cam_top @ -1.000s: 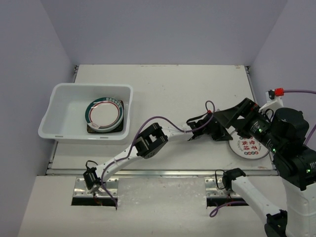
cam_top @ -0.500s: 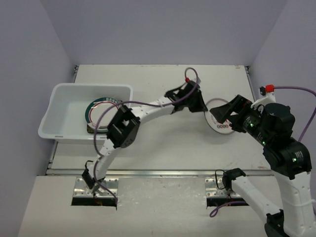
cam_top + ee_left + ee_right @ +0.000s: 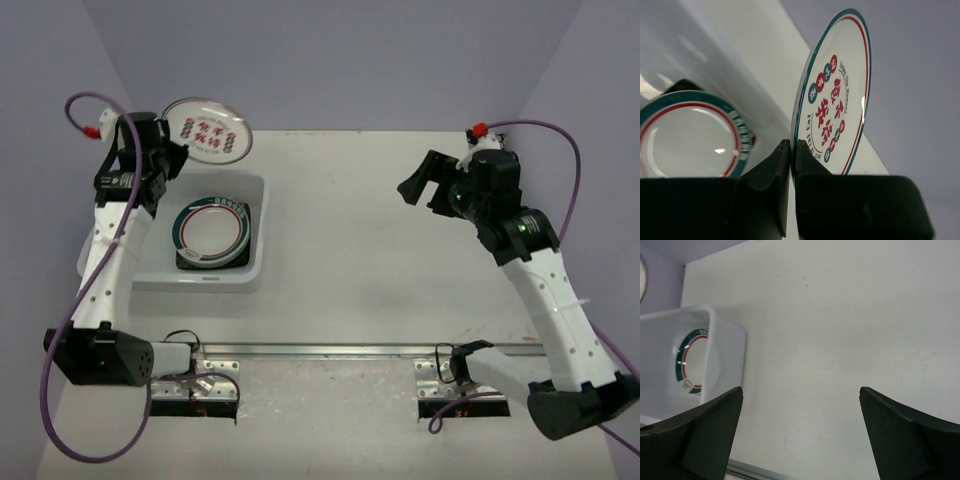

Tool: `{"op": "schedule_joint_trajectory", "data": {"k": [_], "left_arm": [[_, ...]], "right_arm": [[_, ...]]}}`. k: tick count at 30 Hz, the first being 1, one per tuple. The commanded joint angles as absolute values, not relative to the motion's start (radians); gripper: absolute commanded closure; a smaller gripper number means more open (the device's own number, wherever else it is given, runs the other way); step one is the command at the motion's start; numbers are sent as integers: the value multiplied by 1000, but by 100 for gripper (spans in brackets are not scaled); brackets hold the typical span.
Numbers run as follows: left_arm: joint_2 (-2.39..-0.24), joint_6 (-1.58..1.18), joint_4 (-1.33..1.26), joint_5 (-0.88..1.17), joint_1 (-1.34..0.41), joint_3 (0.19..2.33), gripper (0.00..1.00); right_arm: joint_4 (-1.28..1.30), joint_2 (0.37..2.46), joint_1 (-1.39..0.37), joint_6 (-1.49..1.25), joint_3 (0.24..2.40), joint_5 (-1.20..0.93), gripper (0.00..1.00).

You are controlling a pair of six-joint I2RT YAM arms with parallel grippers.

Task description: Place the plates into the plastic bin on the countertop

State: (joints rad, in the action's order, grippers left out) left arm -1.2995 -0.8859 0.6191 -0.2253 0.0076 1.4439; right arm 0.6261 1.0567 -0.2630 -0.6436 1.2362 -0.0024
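Note:
My left gripper (image 3: 168, 148) is shut on the rim of a round white plate with red characters (image 3: 208, 130) and holds it tilted in the air above the far edge of the plastic bin (image 3: 140, 272). In the left wrist view the fingers pinch this plate (image 3: 837, 100) at its lower edge, gripper (image 3: 792, 147). In the bin a round plate with a teal-red rim (image 3: 212, 232) lies on a black square plate (image 3: 185, 262). My right gripper (image 3: 415, 185) is open and empty, raised over the countertop (image 3: 350, 230) at the right.
The metal rail (image 3: 330, 350) runs along the near edge of the countertop. The right wrist view shows the bin (image 3: 727, 347) with the teal-rimmed plate (image 3: 690, 360) at the left and bare countertop (image 3: 840, 340) between the right gripper's (image 3: 801, 392) fingers.
The character plate went from the table at the right, up in the left gripper. The left arm swung left with it over the bin. The right gripper drew back.

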Motion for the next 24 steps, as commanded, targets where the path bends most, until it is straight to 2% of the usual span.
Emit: {"op": "schedule_joint_trajectory", "data": {"k": [1,4,12,16,19,20,22,23,24], "left_arm": [[-1130,-940,704,-207,69,1278,100],[-1060,-958,707,-227,93,1139,100],[-1064,-967,601,-163,146,959,100],[-1077,-969,586,-169,149,945,93],[-1086,-969,586,-184,152,930,79],[-1090,-969,586,-187,152,930,71],[-1101,-968,615,-209,152,933,34],[-1103,-969,615,-219,152,939,27],[-1110,-961,632,-232,152,949,15]], "right_arm": [[598,1149,-258,-534,1250,26,1],[588,1148,-258,-526,1231,-8,1],[568,1132,-258,-539,1193,-121,1],[569,1110,-259,-528,1193,-124,1],[574,1093,-259,-520,1192,-117,1],[574,1090,-259,-519,1191,-117,1],[578,1077,-258,-515,1189,-117,1],[580,1075,-258,-515,1189,-117,1],[584,1073,-258,-515,1188,-116,1]]}}
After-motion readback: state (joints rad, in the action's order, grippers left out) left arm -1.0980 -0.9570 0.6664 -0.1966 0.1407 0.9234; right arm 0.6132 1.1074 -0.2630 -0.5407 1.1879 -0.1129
